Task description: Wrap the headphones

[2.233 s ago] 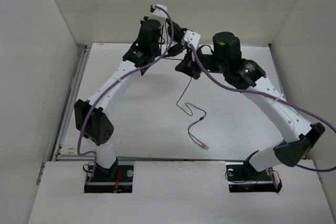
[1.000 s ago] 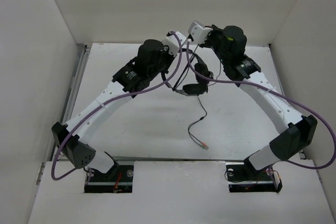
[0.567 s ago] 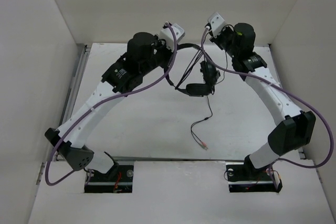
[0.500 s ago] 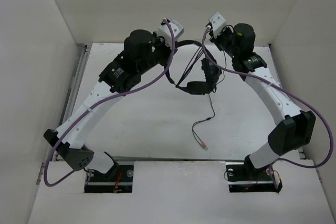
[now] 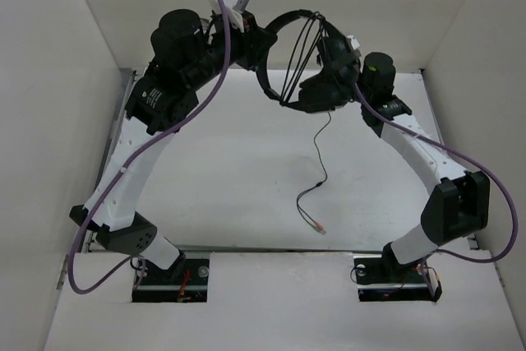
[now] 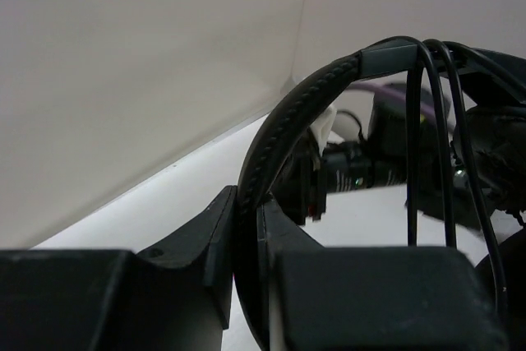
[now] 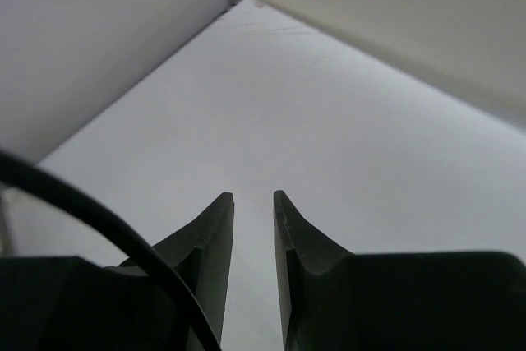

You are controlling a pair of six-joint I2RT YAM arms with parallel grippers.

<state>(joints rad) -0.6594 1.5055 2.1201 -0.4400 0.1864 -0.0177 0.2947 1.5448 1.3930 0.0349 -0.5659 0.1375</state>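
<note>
High over the table's [image 5: 205, 170] far end, the left gripper [image 6: 246, 228] clamps the headphones [image 6: 288, 121] by the headband to steady them for winding, cable [image 5: 300, 55] looped across the arch, while the right gripper [image 7: 252, 199] alongside stands slightly parted and empty.

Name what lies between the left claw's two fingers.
The headphones' headband, clamped in the left claw; the left wrist view shows it.

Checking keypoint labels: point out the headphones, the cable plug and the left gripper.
headphones [image 6: 283, 125]: left wrist view, on the stitched headband.
cable plug [image 5: 320, 228]: top view, on the reddish tip.
left gripper [image 6: 245, 205]: left wrist view, midway between fingertips clamping the headband.
</note>
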